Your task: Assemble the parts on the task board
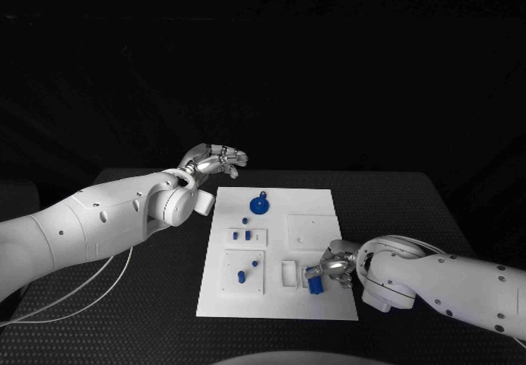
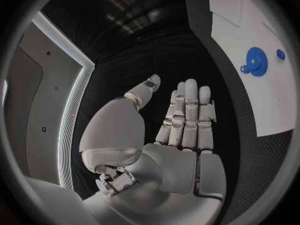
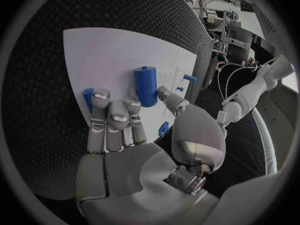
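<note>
Closest to my head cam is the right hand (image 1: pixel 332 268), sitting low over the near right corner of the task board (image 1: pixel 312 201). In the right wrist view the fingers (image 3: pixel 111 116) are stretched out side by side over the white plate, thumb off to the side, and a blue cylinder (image 3: pixel 145 86) sits just past the fingertips. I can't tell whether the thumb is actually touching it, so I honestly can't say if the hand is holding it or only hovering beside it. From the head cam that same blue piece (image 1: pixel 315 284) sits right at the hand, next to a white raised block (image 1: pixel 288 274).

The rest of the parts are spread over the board: a blue gear (image 1: pixel 260 204) near the far end, a couple of small blue pegs (image 1: pixel 245 222) a bit nearer, and another small blue bit (image 1: pixel 255 263) on the near left square.

The left hand (image 1: pixel 215 160) is up beyond the board's far left corner, off the plate, over the black table (image 1: pixel 406 205). The left wrist view shows its fingers (image 2: pixel 189 112) straight and together, thumb apart, nothing in them, so that one's open and empty. The gear (image 2: pixel 254 61) sits well away from it.
</note>
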Motion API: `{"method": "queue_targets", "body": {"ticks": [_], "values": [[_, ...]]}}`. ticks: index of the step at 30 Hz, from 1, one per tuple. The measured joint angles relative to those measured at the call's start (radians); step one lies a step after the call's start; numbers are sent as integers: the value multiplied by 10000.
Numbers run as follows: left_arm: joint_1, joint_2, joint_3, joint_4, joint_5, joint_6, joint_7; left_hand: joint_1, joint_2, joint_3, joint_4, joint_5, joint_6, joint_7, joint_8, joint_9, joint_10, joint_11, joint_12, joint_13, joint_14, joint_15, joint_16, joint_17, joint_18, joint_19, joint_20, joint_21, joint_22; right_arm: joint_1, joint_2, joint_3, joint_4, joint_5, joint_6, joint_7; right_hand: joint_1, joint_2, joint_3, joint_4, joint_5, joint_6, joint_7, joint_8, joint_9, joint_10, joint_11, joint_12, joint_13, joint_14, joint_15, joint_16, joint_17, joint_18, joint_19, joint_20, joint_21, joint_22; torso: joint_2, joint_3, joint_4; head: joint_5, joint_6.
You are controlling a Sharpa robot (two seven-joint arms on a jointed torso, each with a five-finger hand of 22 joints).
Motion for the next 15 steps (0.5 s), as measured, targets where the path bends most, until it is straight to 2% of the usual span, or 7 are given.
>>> {"method": "queue_targets", "body": {"ticks": [5,9,12,15], "values": [[0,-1,0,1,1,3,-1,0,0,0,0,0,0,0,0,0,0,-1,0,1,0,0,0,0,-5,0,0,0,0,-4,-25,-8,60,-5,-58,7,248,245,352,-409,-71,52,15,2,14,27,-26,-3,0,10,-10,-48,29,0,0,0,5,0,0,-2,-1,-1,-9],[0,-3,0,1,2,4,-2,0,0,0,0,0,0,0,0,0,0,-1,0,1,0,0,0,-1,-14,0,0,0,8,-17,-90,-19,174,-8,-149,17,94,424,522,-714,-108,168,-34,22,61,75,-75,-4,-1,45,-43,-49,62,-50,-1,1,78,0,0,-2,-6,-8,-13],[0,-4,0,-2,3,5,-3,0,0,0,0,0,0,0,0,0,0,-1,0,1,0,0,0,-1,-20,0,0,0,8,-22,-179,-40,291,-8,-193,18,-25,543,587,-780,-110,260,-126,23,49,147,-147,-4,-1,46,-44,-97,84,-51,-2,2,122,0,0,-3,-7,0,-2],[0,-3,0,-3,4,5,-4,0,0,0,0,0,0,0,0,1,1,-2,0,1,0,0,0,8,-62,0,0,0,8,53,-291,-97,430,-5,-209,6,-109,627,601,-796,-112,290,-155,26,49,154,-139,-4,-1,83,-79,-97,98,-56,-13,38,123,0,-1,-3,-12,17,16]]}}
